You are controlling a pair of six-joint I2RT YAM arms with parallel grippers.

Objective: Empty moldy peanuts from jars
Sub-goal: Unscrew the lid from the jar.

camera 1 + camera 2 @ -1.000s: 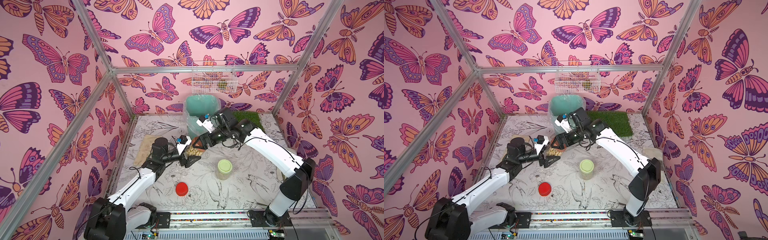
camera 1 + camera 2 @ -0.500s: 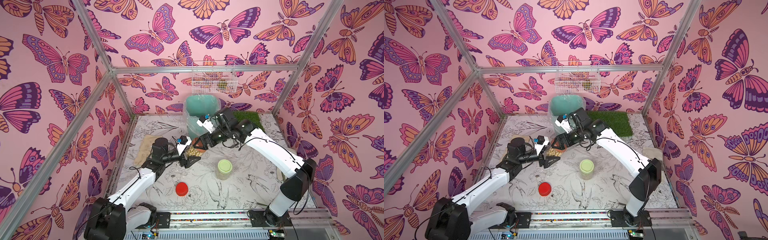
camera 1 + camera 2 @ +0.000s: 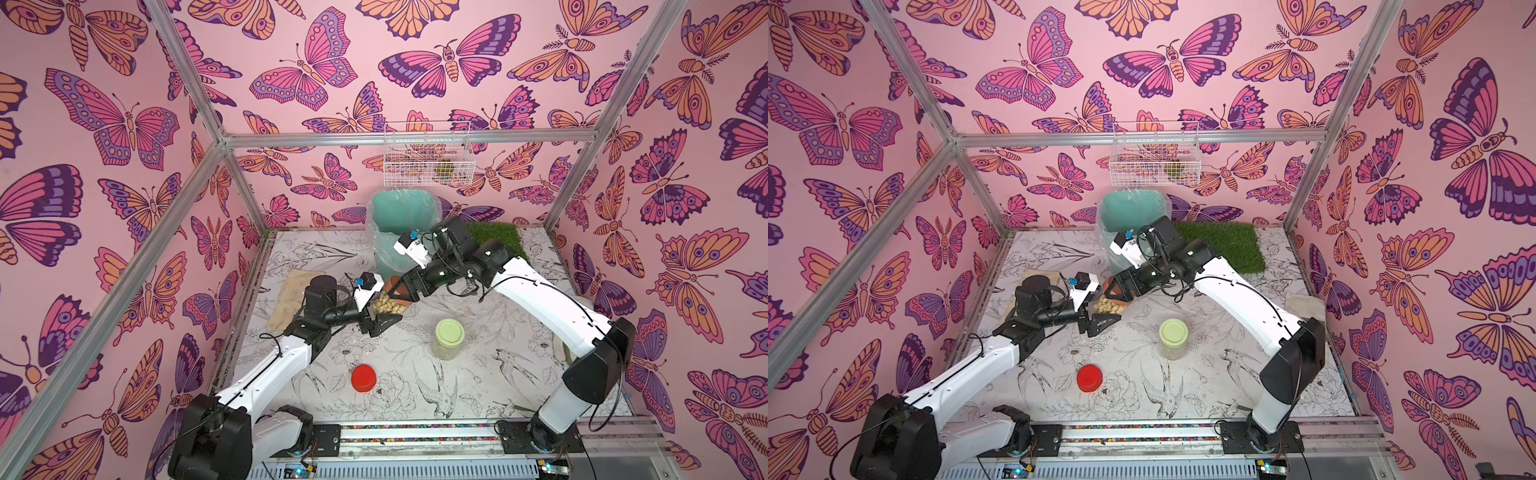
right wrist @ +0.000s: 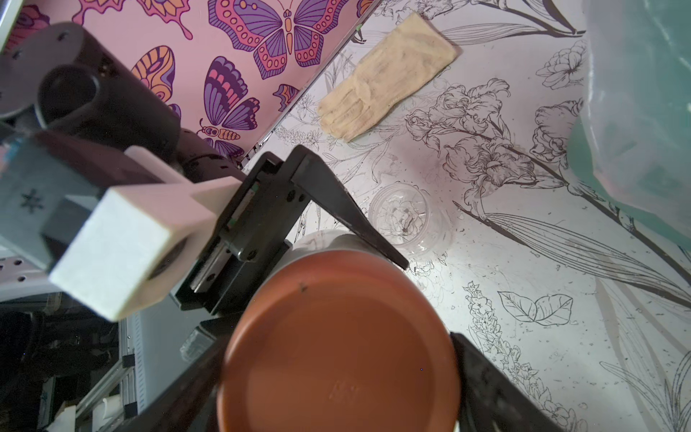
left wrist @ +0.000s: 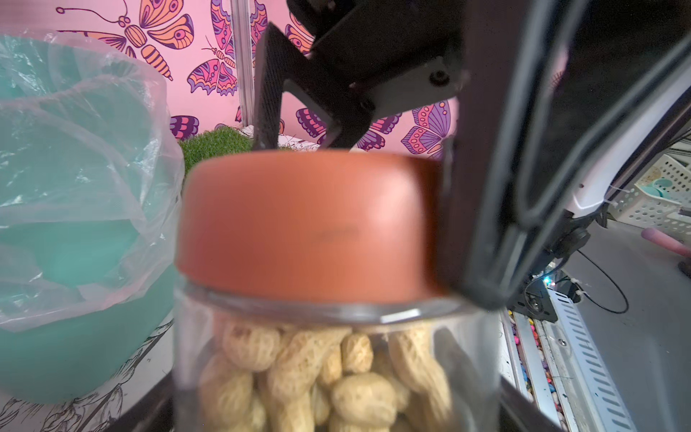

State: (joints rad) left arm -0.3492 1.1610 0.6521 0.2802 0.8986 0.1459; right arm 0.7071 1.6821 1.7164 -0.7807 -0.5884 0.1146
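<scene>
Moved: right gripper (image 3: 401, 293) narrowing around round brown screw lid (image 4: 336, 355); gripped yet, I can't tell.
Left gripper (image 3: 387, 308): holding clear plastic jar (image 5: 336, 310) of pale moldy peanuts (image 5: 359, 400).
Meaning: unscrewing next.

Robot test cell (butterfly-papered aluminium frame (image 3: 311, 140))

Floral table (image 3: 478, 395): jar (image 3: 449, 338), red lid (image 3: 363, 378), glove (image 3: 289, 297)

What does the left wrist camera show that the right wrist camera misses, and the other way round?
Only the left wrist view shows the moldy peanuts through the wall of the clear jar, plus the grass mat. Only the right wrist view shows the beige glove and an empty, lidless jar standing apart. Both show the brown lid and the teal bin with its clear liner.
</scene>
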